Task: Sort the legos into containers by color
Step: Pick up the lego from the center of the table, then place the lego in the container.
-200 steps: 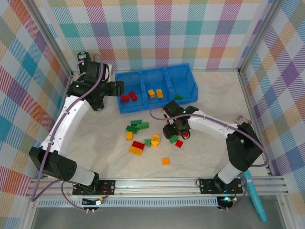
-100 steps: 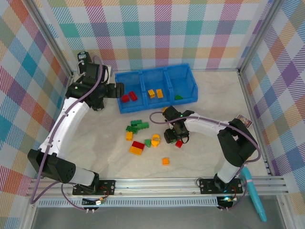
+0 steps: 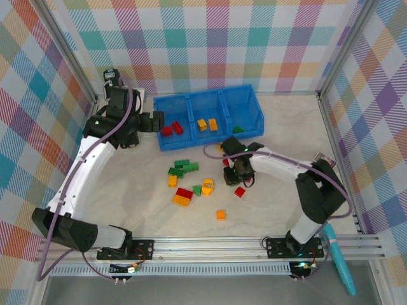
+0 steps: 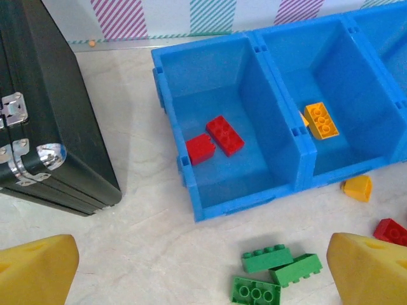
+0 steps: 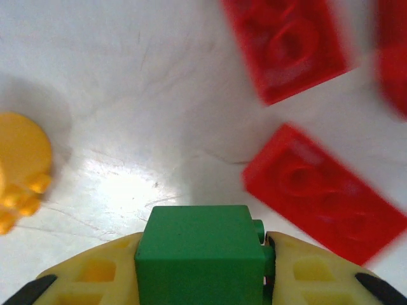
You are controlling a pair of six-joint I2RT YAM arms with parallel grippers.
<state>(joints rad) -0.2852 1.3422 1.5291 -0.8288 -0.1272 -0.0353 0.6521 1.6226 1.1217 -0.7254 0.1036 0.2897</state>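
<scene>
The green lego sits clamped between the yellow fingers of my right gripper, just above the table. Three red legos and an orange-yellow piece lie below it. From above, that gripper is in front of the blue containers. My left gripper is open, with its yellow fingertips wide apart and nothing between them. It hovers by the left bin, which holds two red legos. Two orange legos lie in the middle bin. Green legos lie on the table.
More legos are loose on the table: green, red, yellow, orange and red. A black case stands left of the bins. A teal tool lies across the front rail.
My right gripper has shut on the green lego. The left gripper has opened wider and drawn back slightly.
</scene>
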